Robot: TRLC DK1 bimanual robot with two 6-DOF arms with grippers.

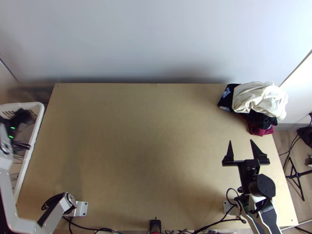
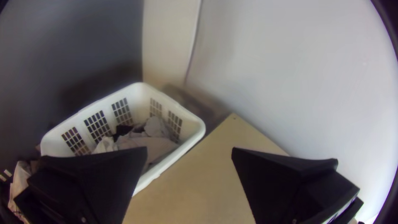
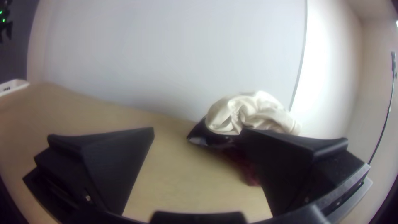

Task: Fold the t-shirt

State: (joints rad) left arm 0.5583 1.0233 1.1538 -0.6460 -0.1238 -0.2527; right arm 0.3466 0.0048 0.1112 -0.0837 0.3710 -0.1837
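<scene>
"Starting from the table (image 1: 136, 136), where's the left gripper (image 1: 27, 132)?"

"Off past its left side, over the white basket (image 1: 29, 156) standing just beside it. The fingers are spread wide, and the left wrist view looks out between them at part of the basket and a far corner of the table."

"And the right gripper (image 1: 241, 141)?"

"Above the table's right part, on the near side of the heap, well apart from the left one. It's wide too, both fingers pointing toward the far edge."

"What's in that heap?"

"Cream cloth (image 1: 259, 97) bunched on top, black cloth (image 1: 255, 117) under it, and some dark red cloth (image 1: 263, 131) poking out on the near side. It all sits at the table's far right corner."

"So which one is the t-shirt?"

"I honestly can't tell. It could be somewhere in that heap, or among the crumpled pale cloth (image 2: 155, 145) in the basket left of the table, where a dark piece (image 2: 121, 131) shows as well. I can't make out a collar or sleeve on any of it."
</scene>
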